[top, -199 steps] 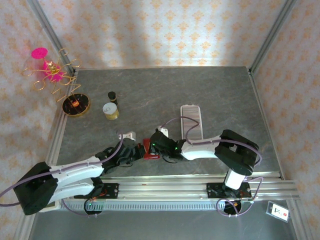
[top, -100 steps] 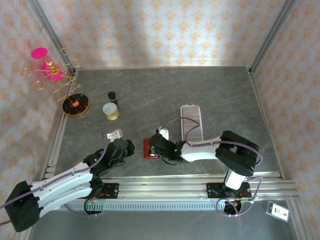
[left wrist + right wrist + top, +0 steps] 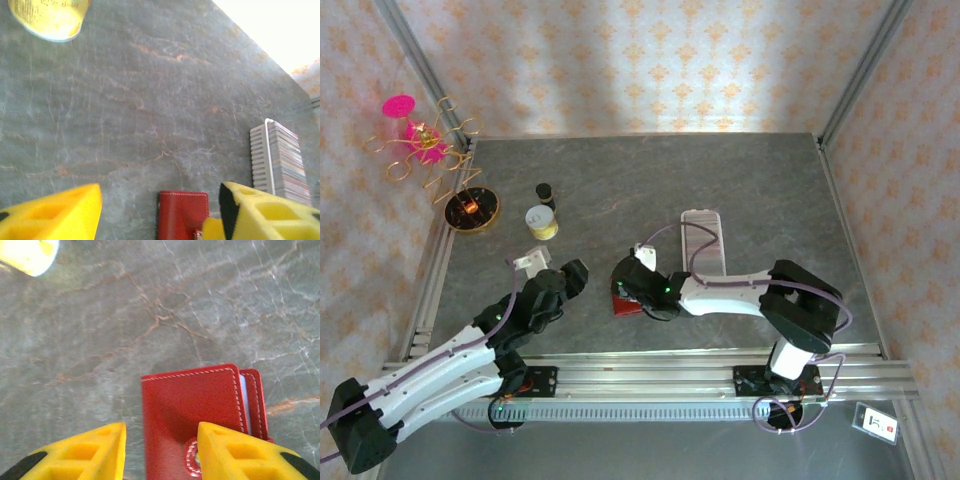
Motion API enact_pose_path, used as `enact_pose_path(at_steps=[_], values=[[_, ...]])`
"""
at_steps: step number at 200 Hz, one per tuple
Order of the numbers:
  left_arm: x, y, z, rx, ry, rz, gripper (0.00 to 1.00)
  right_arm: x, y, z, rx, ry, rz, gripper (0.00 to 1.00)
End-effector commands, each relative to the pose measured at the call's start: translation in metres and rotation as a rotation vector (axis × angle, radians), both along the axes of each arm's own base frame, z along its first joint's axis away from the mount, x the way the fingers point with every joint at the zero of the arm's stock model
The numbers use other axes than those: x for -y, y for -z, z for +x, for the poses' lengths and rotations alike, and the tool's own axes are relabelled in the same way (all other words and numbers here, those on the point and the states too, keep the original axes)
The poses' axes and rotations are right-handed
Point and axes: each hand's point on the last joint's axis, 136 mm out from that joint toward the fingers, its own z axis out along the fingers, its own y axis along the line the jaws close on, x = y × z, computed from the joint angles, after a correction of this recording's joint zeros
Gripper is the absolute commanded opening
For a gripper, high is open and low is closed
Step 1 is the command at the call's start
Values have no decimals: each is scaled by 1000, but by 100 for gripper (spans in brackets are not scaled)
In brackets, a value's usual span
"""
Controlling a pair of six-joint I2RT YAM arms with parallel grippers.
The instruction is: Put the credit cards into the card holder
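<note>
The card holder is a red stitched wallet lying folded shut on the grey table. A thin pale blue edge of the credit cards shows between its flaps. My right gripper is open just above it, one finger left of the wallet and the other over the snap strap. In the top view the card holder lies under my right gripper. My left gripper stands open to its left, apart from it. In the left wrist view the card holder lies between the spread fingers of my left gripper.
A white ribbed rack holding a colourful stack stands right of the wallet. A yellow jar and a small dark bottle stand at back left, next to a dark dish and a gold wire stand.
Both grippers have opened. My left gripper has pulled back to the left, off the card holder. The card holder now lies free on the table under my right gripper.
</note>
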Motion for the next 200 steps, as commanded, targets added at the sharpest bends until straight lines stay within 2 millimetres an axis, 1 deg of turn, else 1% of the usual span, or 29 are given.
enact_pose_path(at_steps=[1, 9, 13, 18, 26, 34, 51, 53, 54, 55, 59, 61, 65, 67, 68, 71, 79, 81, 91, 98, 112, 119, 133, 146, 156, 170, 186, 200], values=[[-23, -21, 4, 46, -84, 84, 82, 0, -47, 10, 86, 16, 59, 44], [-27, -28, 6, 66, -100, 97, 91, 3, -61, 11, 111, 19, 84, 44], [-29, -32, 6, 78, -112, 103, 96, 5, -65, 12, 118, 22, 88, 44], [-33, -37, 7, 93, -129, 111, 99, 11, -74, 14, 137, 35, 97, 44], [-38, -44, 8, 122, -148, 123, 99, 20, -88, 18, 171, 54, 105, 44], [-38, -53, 10, 157, -140, 141, 99, 31, -102, 22, 215, 69, 105, 44], [-45, -71, 14, 222, -163, 178, 99, 60, -136, 31, 333, 124, 92, 44], [-46, -73, 14, 228, -170, 183, 99, 67, -141, 33, 356, 138, 87, 44], [-47, -74, 14, 231, -174, 186, 99, 67, -141, 33, 356, 138, 87, 44], [-48, -75, 14, 233, -179, 189, 99, 71, -146, 34, 371, 149, 91, 44], [-51, -77, 14, 242, -198, 199, 99, 77, -151, 36, 395, 161, 82, 44], [-53, -79, 15, 246, -204, 206, 99, 85, -158, 37, 422, 174, 80, 45], [-54, -82, 15, 260, -210, 218, 98, 91, -163, 38, 446, 182, 77, 46], [-55, -84, 16, 268, -211, 225, 98, 94, -163, 39, 458, 186, 66, 46], [-54, -85, 16, 272, -209, 228, 98, 100, -172, 38, 480, 195, 76, 47], [-54, -87, 17, 282, -207, 239, 98, 104, -176, 39, 497, 199, 77, 47], [-60, -92, 17, 307, -232, 263, 98, 124, -190, 40, 571, 229, 58, 51], [-62, -93, 17, 312, -247, 266, 98, 126, -191, 40, 579, 232, 53, 52], [-75, -99, 15, 344, -317, 303, 99, 150, -205, 40, 669, 281, 2, 55], [-83, -104, 14, 367, -347, 360, 99, 165, -212, 39, 727, 303, -46, 59], [-101, -108, 8, 410, -442, 430, 99, 193, -223, 34, 812, 358, -119, 64], [-106, -110, 6, 430, -476, 459, 99, 206, -227, 31, 851, 383, -138, 68], [-117, -112, 2, 459, -546, 512, 99, 221, -231, 28, 908, 388, -143, 73], [-128, -112, -2, 458, -617, 555, 99, 240, -230, 29, 935, 421, -171, 78], [-132, -108, -1, 456, -633, 590, 99, 255, -223, 31, 951, 437, -231, 82], [-135, -100, 5, 449, -622, 643, 99, 276, -212, 34, 973, 473, -317, 87], [-147, -88, 8, 433, -643, 699, 99, 296, -198, 35, 999, 500, -383, 98], [-160, -77, 10, 419, -677, 718, 99, 313, -186, 39, 1004, 530, -402, 100]])
